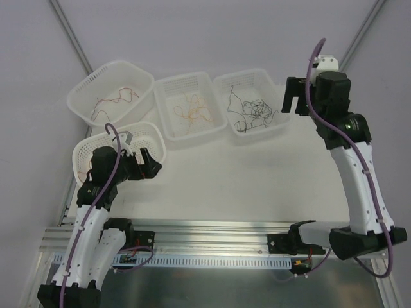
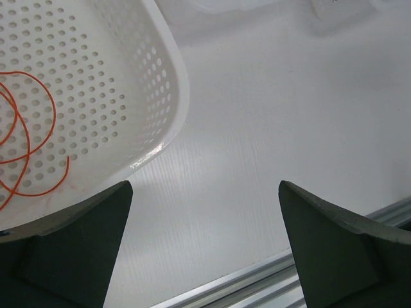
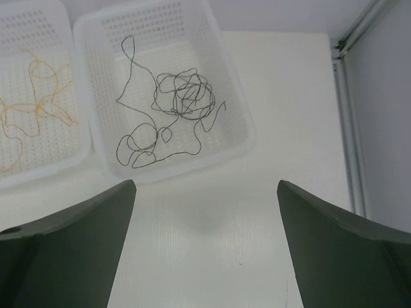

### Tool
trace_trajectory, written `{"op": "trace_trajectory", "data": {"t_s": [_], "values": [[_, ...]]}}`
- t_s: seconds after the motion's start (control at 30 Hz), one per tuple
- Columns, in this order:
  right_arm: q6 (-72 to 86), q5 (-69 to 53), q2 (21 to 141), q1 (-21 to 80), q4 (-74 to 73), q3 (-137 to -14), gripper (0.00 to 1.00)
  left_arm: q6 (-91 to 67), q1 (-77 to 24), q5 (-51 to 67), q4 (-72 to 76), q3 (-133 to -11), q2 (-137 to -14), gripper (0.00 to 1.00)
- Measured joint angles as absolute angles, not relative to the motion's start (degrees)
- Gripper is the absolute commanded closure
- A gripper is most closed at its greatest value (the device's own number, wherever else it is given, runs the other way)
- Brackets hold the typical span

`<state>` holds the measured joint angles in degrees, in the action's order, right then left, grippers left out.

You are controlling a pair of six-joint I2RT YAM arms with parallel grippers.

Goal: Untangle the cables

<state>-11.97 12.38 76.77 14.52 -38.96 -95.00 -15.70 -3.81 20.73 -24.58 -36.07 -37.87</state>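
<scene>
In the right basket [image 3: 235, 109], tangled black cables [image 3: 186, 96]

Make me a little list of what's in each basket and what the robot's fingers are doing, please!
far left basket: red cables
middle basket: orange cables
right basket: black cables, tangled
near left basket: orange cable
left fingers: open, holding nothing
right fingers: open, holding nothing
</scene>
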Motion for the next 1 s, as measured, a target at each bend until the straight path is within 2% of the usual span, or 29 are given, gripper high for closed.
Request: {"op": "trace_trajectory", "data": {"t_s": [0.13,0.37,0.53,0.7,1.0], "values": [[-10.55,16.23,64.84,14.48,-42.24,-93.95,0.03,-16.51,-3.81,18.39,-27.66,-38.5,-32.95,0.01],[-8.73,20.18,46.15,14.48,-47.35,-89.23,0.03,-17.54,-3.81,9.21,-35.53,-52.21,-22.68,0.01],[-7.9,21.52,30.76,14.48,-48.69,-81.43,0.03,-19.16,-3.84,-0.54,-42.46,-58.76,-11.64,0.01],[-6.74,22.65,17.52,14.46,-49.25,-71.31,0.03,-20.64,-3.84,-8.19,-48.73,-59.31,-0.12,0.01],[-5.87,22.79,2.55,14.46,-50.5,-58.48,0.03,-20.93,-4.14,-15.16,-58.13,-59.96,-0.16,0.01]]}}
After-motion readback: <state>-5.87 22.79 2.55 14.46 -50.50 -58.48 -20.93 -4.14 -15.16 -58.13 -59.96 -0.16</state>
